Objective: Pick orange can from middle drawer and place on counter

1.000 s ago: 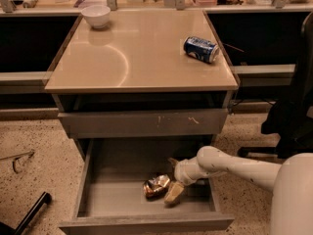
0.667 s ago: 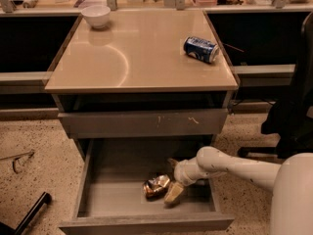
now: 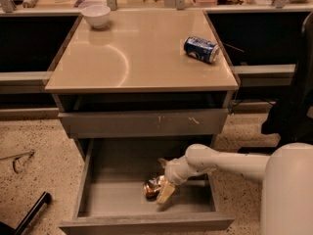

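a white bowl [image 3: 96, 14] sits at the back left of the counter [image 3: 137, 62], and a blue can [image 3: 201, 49] lies on its side at the right. lower down, the middle drawer [image 3: 93, 185] is pulled out, and the orange can [image 3: 152, 186] lies inside it. the gripper [image 3: 162, 180] is down in the drawer, its jaws open around the can.

No text, brand or number can be read anywhere. The blue can [image 3: 201, 49], lying on its side at about 2 o'clock on the bench [image 3: 132, 58], carries pale markings that cannot be made out as letters. The orange can [image 3: 151, 187] in the middle drawer [image 3: 112, 199] shows no legible label, nor does the claw [image 3: 162, 184] at its 3 o'clock side
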Motion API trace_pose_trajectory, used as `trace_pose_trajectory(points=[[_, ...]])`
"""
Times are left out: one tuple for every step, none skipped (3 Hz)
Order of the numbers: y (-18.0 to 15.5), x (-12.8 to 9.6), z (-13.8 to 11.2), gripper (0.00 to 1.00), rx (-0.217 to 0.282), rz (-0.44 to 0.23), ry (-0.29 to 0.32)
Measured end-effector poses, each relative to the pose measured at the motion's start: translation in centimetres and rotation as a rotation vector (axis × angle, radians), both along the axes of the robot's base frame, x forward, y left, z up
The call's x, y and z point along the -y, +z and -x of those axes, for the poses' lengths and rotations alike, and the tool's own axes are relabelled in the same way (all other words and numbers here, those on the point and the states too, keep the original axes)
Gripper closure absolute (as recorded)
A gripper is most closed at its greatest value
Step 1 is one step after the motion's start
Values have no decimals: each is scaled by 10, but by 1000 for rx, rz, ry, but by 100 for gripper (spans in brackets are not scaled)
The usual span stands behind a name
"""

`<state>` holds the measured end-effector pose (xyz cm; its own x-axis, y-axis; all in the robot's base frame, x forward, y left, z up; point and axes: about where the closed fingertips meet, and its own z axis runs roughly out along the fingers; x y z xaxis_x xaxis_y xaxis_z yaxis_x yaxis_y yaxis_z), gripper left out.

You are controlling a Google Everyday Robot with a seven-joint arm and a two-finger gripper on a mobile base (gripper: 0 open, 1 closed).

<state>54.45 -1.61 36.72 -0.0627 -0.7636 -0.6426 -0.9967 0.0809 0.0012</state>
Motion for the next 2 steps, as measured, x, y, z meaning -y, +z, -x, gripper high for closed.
trace_pose_trajectory(points=[[-3, -5, 0, 9, -16, -3, 10], [-3, -5, 0, 28, -16, -3, 10]])
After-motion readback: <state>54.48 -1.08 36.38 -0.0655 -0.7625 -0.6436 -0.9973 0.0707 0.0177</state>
